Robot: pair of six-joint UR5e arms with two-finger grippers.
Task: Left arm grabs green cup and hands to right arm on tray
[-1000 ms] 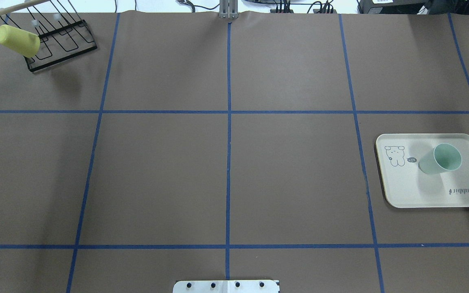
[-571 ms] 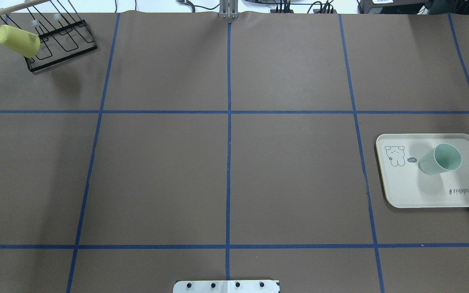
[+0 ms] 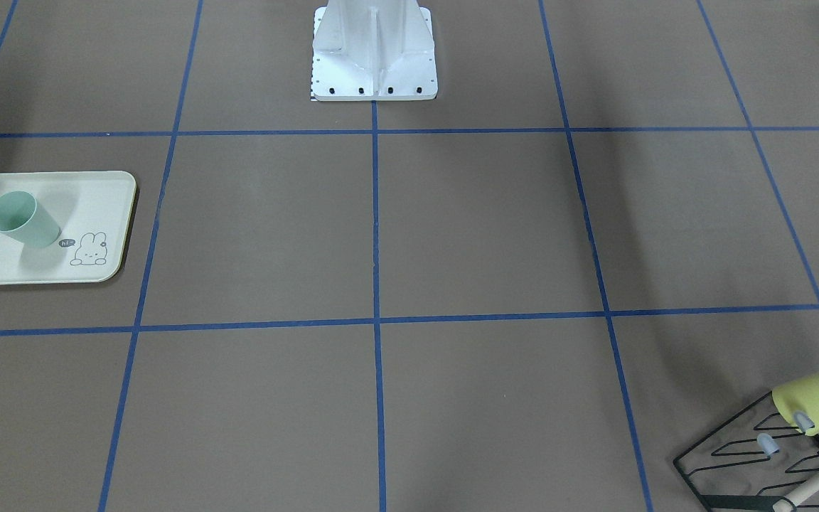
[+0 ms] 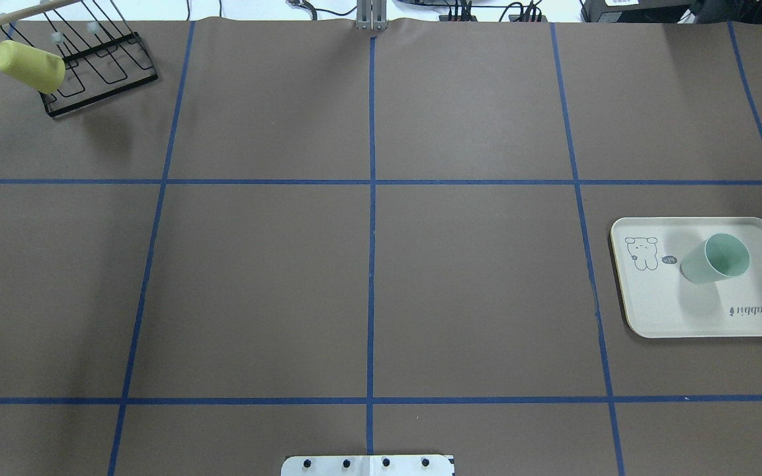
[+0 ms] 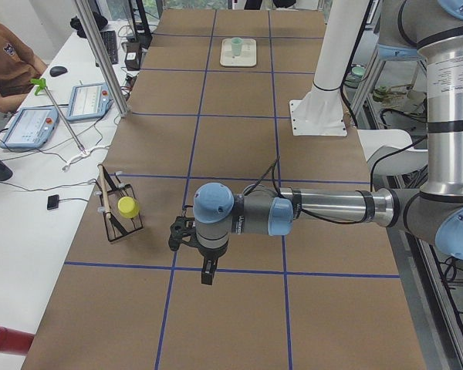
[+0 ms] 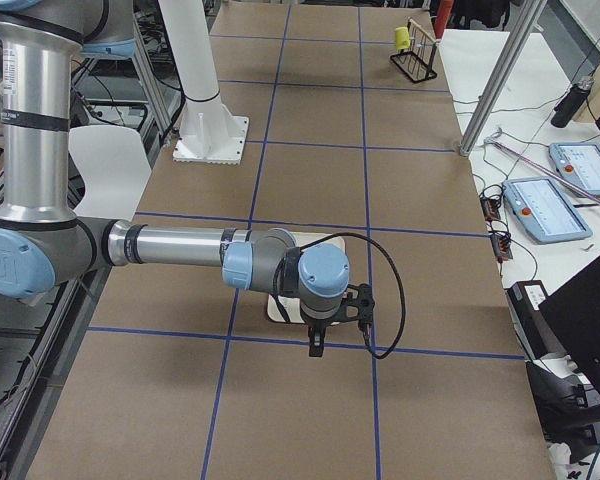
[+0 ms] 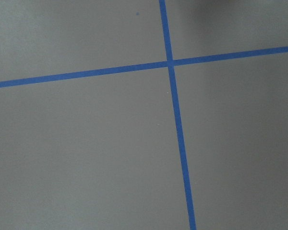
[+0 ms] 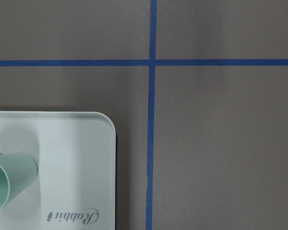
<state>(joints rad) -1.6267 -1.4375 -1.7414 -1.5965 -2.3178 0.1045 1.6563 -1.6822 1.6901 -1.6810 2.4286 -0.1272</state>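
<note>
Clearly green cup (image 4: 714, 260) upright on tray (image 4: 659, 311); left fingers (image 5: 207, 275), right fingers (image 6: 316, 345) touch nothing, opening unreadable.

We identify this place as a robotics laboratory. The worktop (image 4: 473, 277) is covered in brown paper and divided into cells by a blue tape grid (image 4: 372, 264). A white pedestal (image 3: 374, 50) is bolted onto it, and the left arm (image 5: 332, 208) and right arm (image 6: 170, 245), both industrial jointed units, reach over it. We note a side desk (image 5: 31, 231) carrying teach pendants (image 5: 29, 127) and loose cables, aluminium posts (image 5: 100, 58) standing along the worktop, and an operator (image 5: 4, 58) seated there.
</note>
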